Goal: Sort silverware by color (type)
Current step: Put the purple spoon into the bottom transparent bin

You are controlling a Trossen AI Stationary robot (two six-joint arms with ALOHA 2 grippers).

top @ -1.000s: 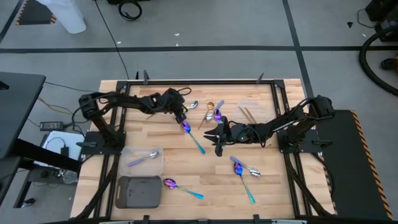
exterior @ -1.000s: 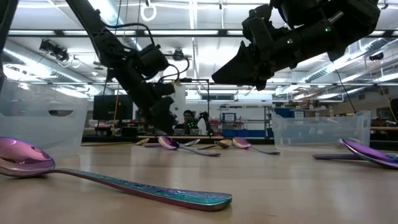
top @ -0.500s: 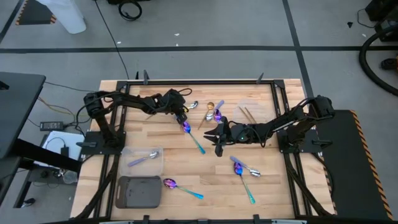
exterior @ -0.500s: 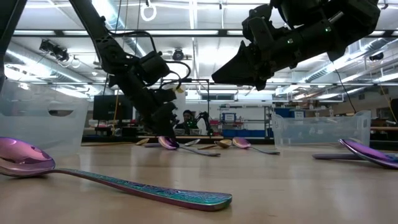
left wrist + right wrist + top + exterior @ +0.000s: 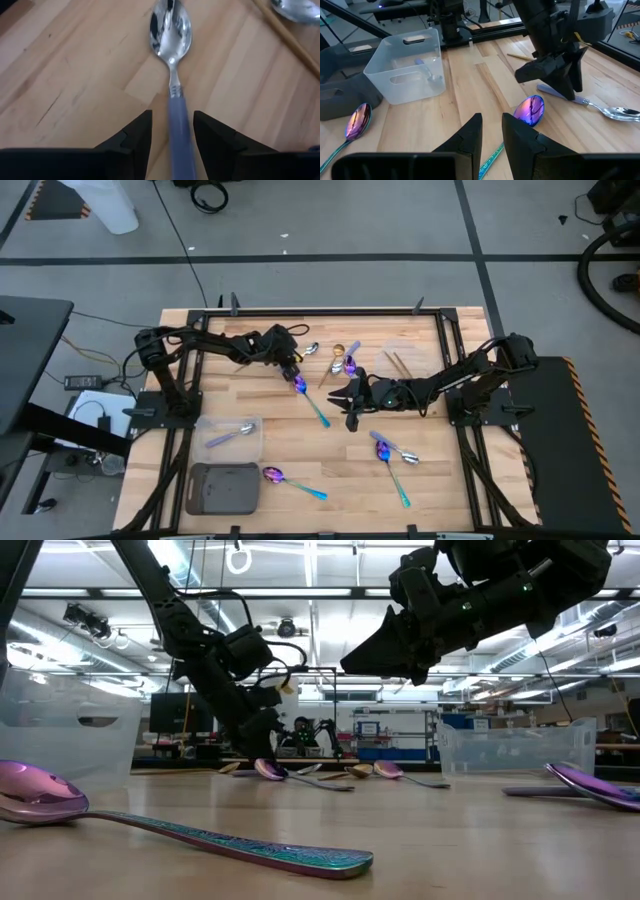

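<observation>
**Left gripper drops around a silver spoon**

The silver spoon with the lavender handle (image 5: 172, 75) lies on the wooden table (image 5: 440, 490) near its far middle. The left gripper (image 5: 171, 132) has lowered since 1 second ago, fingers open astride the handle, not yet clamped. The right gripper (image 5: 491, 131) hovers mid-table, narrowly open, empty.

The pale wooden slatted table (image 5: 280, 455) carries scattered slim metal spoons (image 5: 390, 452) (clear plastic tray (image 5: 230, 437) beside dark grey tray (image 5: 222, 487)).

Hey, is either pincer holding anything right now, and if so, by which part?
Nothing is gripped yet. The left pincer is open, straddling the lavender handle of a silver spoon lying on the table. The right pincer hangs empty.
</observation>
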